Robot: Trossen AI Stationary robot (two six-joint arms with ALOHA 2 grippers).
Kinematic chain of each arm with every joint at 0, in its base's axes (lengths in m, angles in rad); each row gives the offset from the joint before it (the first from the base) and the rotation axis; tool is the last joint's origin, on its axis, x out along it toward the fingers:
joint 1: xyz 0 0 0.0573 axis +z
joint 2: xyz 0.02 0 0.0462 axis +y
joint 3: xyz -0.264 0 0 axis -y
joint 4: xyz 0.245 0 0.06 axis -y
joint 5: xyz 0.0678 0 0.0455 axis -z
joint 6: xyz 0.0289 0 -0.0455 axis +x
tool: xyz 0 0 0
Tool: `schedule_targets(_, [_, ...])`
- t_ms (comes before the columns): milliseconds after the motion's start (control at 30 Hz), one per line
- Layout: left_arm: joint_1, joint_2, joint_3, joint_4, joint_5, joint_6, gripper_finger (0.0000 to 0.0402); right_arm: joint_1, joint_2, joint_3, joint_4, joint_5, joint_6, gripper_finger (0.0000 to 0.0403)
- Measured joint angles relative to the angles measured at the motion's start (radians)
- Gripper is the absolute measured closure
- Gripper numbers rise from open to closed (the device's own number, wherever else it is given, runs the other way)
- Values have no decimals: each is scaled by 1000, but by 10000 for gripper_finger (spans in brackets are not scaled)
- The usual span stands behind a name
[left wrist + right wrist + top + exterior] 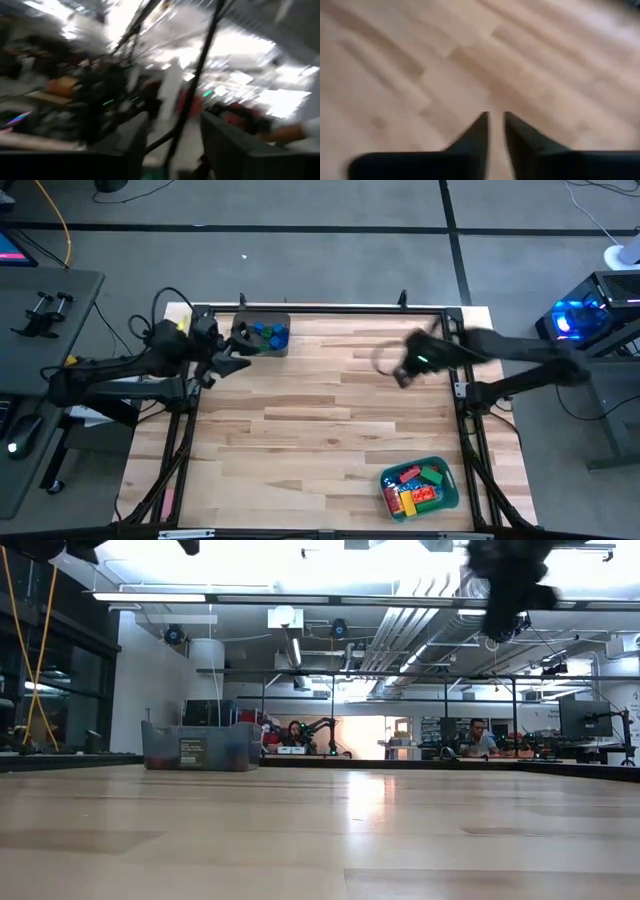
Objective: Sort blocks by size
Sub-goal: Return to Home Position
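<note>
Several blue and green blocks (268,335) lie in a grey bin (243,346) at the table's far left; the bin also shows in the low view (200,746). Red, yellow, green and orange blocks (415,485) lie in a teal bin (450,492) at the near right. My left gripper (238,363) hangs above the table just beside the grey bin, on its near left side, open and empty (172,132). My right gripper (400,372) is raised over the far right of the table, its fingers together and empty (495,122) above bare wood.
The wooden table top (320,420) lies bare between the two bins. A dark frame runs along the table's edges (330,310). People sit in the room beyond the far edge (478,738).
</note>
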Motion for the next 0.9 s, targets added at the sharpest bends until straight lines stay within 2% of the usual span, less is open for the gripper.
schedule_targets(67, [0,-13,0,-103,-43,91,276,59,-164,-131,104,-21,92,387])
schedule_targets(167, [0,-15,0,-207,-92,184,367,121,-349,-285,319,-25,144,384])
schedule_targets(200, [0,-12,0,-226,-102,198,384,130,-388,-326,371,-24,149,388])
schedule_targets(267, [0,-3,-3,-238,-136,217,387,137,-442,-394,419,-34,110,398])
schedule_targets(333, [-2,5,-35,-181,-164,216,388,136,-468,-437,422,-70,93,398])
schedule_targets(433, [-14,7,-152,13,-220,149,399,135,-490,-475,441,-77,104,397])
schedule_targets(600, [-47,6,-383,371,-348,16,401,134,-498,-486,575,-75,-21,400])
schedule_targets(700, [-66,4,-475,518,-404,-20,401,133,-498,-486,624,-76,-60,400])
schedule_targets(800, [-82,4,-529,586,-434,-13,401,133,-498,-486,647,-82,-67,401])
schedule_targets(900, [-79,-7,-526,486,-425,6,401,132,-502,-486,676,-109,-64,401])
